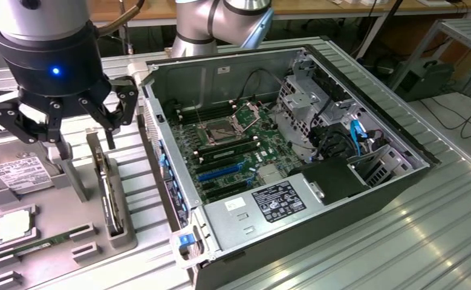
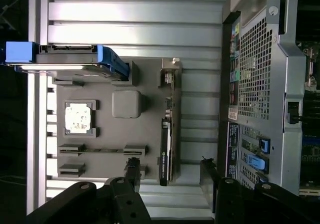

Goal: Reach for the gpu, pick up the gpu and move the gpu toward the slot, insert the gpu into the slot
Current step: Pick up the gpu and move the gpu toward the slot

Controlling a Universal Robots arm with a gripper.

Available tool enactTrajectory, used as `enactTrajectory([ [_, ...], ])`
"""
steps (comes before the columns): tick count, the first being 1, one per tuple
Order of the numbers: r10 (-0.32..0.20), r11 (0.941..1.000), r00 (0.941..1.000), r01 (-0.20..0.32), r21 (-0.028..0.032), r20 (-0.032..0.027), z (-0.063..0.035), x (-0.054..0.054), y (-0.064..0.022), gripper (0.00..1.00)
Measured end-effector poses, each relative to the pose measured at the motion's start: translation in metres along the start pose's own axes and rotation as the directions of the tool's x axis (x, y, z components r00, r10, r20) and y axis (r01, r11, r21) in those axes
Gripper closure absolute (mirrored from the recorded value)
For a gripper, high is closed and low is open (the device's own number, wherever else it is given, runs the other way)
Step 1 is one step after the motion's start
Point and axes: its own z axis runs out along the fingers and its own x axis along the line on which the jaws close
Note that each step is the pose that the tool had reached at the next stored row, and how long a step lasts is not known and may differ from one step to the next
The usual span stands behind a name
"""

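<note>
The gripper (image 1: 78,136) hangs over the grey holder (image 1: 58,211) with its jaws spread wide, gripping nothing. In the wrist view its fingers (image 2: 132,175) stand either side of the gpu (image 2: 166,134), clear of it. The gpu stands on edge in a groove along the holder's side nearest the computer case (image 1: 219,78), with its bracket at one end. Further across the holder lie a hard drive (image 1: 17,172), a processor chip (image 1: 13,226) and a memory stick (image 1: 37,248). Beside the holder the case lies open. Inside it, the blue slot (image 1: 219,174) sits on the green motherboard (image 1: 256,136), the gpu not yet in it.
</note>
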Motion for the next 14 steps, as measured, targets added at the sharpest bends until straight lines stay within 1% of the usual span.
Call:
enactTrajectory([
  [10,0.000,1.0000,1.0000,0.000,-0.0018,0.0000,0.0113,0.000,-0.0066,0.40],
  [14,0.000,1.0000,1.0000,0.000,-0.0025,0.0000,0.0140,0.000,-0.0083,0.40],
])
